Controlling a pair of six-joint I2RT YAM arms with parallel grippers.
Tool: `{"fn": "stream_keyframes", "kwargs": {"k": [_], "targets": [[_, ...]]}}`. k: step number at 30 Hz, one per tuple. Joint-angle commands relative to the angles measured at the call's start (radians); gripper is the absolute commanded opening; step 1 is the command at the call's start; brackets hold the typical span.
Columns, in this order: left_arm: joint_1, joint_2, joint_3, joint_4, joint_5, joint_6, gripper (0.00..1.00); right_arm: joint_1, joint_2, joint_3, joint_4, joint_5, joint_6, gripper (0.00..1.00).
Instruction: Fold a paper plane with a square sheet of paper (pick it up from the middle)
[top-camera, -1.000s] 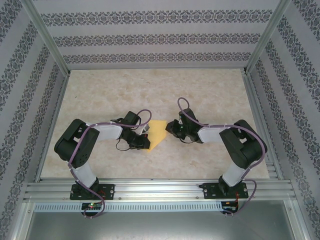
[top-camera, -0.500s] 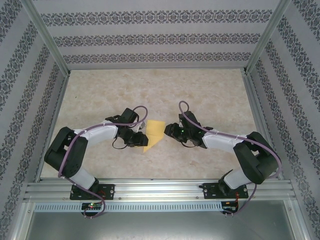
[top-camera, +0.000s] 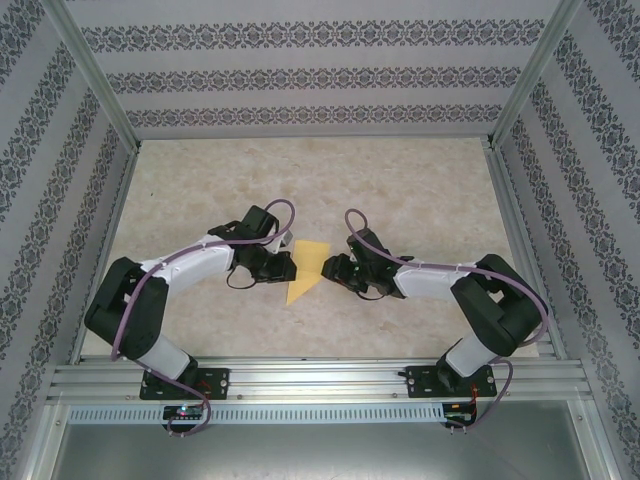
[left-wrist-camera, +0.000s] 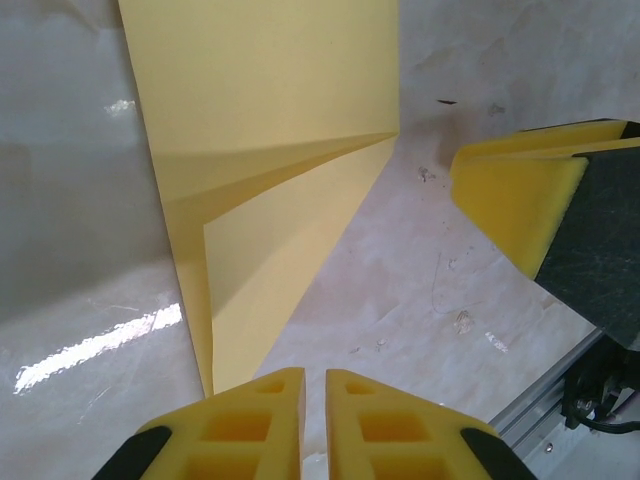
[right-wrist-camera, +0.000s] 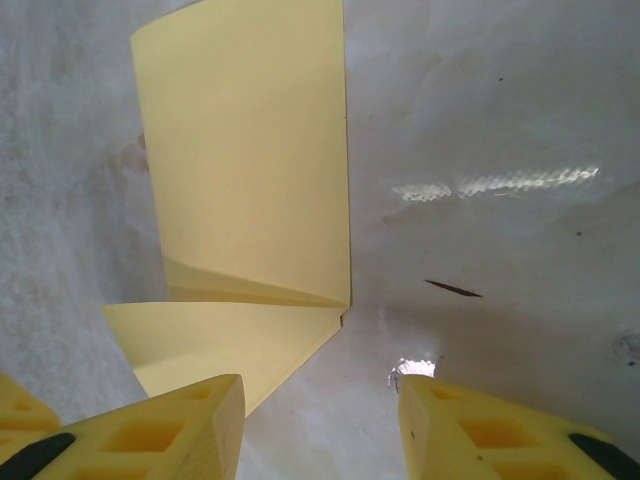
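Top external view has the paper (top-camera: 308, 268) lying partly folded on the table (top-camera: 420, 200) between both grippers. To sharpen that fold I'd pin one flap with the left gripper (top-camera: 285, 266), its jaws nearly together and empty at the paper's edge. The right gripper (top-camera: 335, 270), half open and empty, could then sweep along the crease. Both arms reach inward, elbows bent outward, wrists low.

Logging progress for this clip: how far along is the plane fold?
Done: the paper lies partly folded, one creased flap showing. In hand: nothing gripped; left gripper shut, right gripper open, both beside it. Left: remaining folds; no dart shape yet.
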Motion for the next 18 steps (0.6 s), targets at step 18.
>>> {"fn": "stream_keyframes", "kwargs": {"k": [18], "targets": [[0.0, 0.182, 0.03, 0.052, -0.113, 0.038, 0.06, 0.018, 0.084, 0.084, 0.043, -0.003, 0.034, 0.48]]}}
